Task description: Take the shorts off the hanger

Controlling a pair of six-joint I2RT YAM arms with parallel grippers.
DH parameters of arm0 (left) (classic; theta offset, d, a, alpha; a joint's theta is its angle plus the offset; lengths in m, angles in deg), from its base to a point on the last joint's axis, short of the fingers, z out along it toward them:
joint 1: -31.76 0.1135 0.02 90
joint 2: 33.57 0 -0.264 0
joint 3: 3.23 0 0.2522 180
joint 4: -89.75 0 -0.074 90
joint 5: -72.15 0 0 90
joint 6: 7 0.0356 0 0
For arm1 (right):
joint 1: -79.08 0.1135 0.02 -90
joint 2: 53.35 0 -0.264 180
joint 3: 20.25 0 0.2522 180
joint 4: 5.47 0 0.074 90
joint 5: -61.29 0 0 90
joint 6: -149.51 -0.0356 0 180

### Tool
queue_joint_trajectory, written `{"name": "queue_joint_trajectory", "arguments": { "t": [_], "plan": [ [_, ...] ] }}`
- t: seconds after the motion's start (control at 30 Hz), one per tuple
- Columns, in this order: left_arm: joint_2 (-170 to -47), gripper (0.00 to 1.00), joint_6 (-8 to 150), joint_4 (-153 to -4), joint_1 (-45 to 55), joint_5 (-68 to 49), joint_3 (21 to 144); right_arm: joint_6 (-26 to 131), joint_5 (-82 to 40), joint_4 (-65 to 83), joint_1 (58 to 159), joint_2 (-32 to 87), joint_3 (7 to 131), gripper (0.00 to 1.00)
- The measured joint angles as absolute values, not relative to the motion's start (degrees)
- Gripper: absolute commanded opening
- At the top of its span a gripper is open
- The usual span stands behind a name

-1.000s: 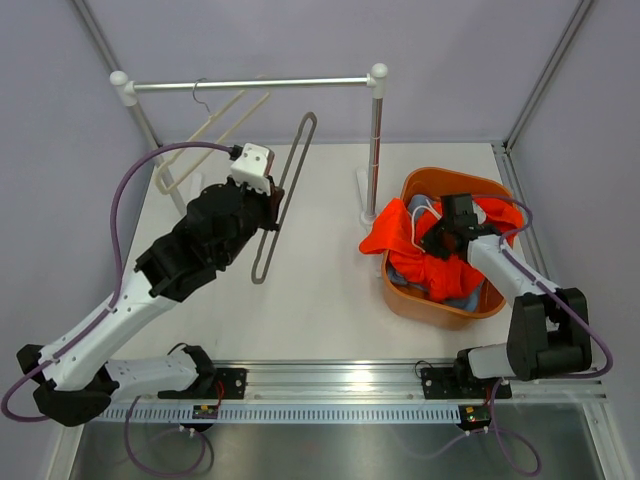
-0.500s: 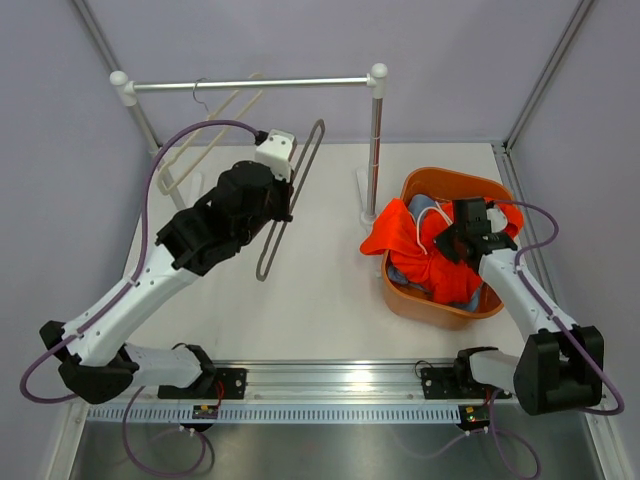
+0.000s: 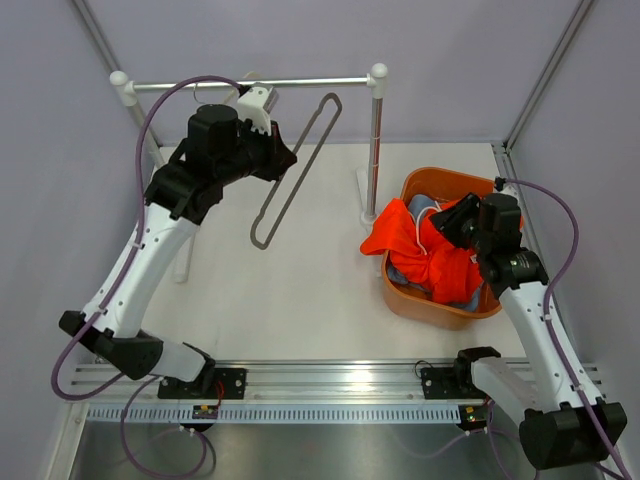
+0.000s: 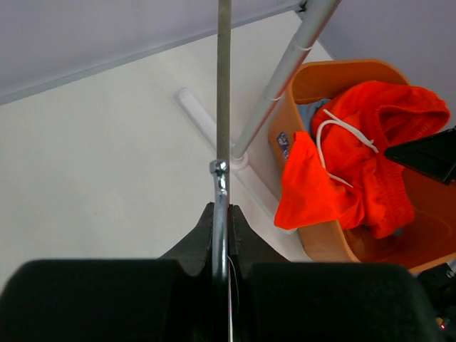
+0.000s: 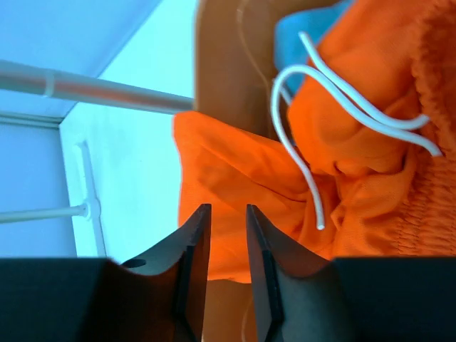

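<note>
Watching from above the table. Left gripper (image 4: 221, 214) is raised near the rail (image 3: 250, 85), clamped tight on a bare wire hanger (image 4: 224, 85). Orange shorts (image 3: 440, 265) lie heaped in the orange basket (image 3: 440, 312), one leg spilling over its left rim, white drawstring on top. Blue shorts (image 5: 288, 35) seem to lie underneath, mostly hidden. Right gripper (image 5: 226, 214) hovers above the heap, fingers a sliver apart, holding nothing.

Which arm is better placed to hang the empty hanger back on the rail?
Left. The left gripper is shut on the hanger, held up near the rail. The right gripper hovers by the orange shorts at the basket, away from both.
</note>
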State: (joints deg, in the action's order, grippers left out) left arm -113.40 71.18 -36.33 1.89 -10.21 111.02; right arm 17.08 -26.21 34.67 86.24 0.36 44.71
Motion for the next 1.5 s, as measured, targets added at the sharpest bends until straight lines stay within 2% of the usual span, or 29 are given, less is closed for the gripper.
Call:
{"name": "queue_joint_trajectory", "arguments": {
  "t": [0.2,0.57,1.5],
  "plan": [
    [-121.3,0.0,72.7,-35.3,3.0,-1.1,120.0,20.4,-24.4,34.7,86.2,-2.4,47.9,0.37],
    [-128.5,0.0,73.1,-34.1,5.3,1.7,127.2,23.2,-22.6,34.7,86.2,-3.2,48.7,0.38],
    [-131.8,0.0,72.8,-39.2,5.6,-10.7,136.0,24.2,-18.6,34.5,86.2,-1.3,48.7,0.37]
  ]
}}
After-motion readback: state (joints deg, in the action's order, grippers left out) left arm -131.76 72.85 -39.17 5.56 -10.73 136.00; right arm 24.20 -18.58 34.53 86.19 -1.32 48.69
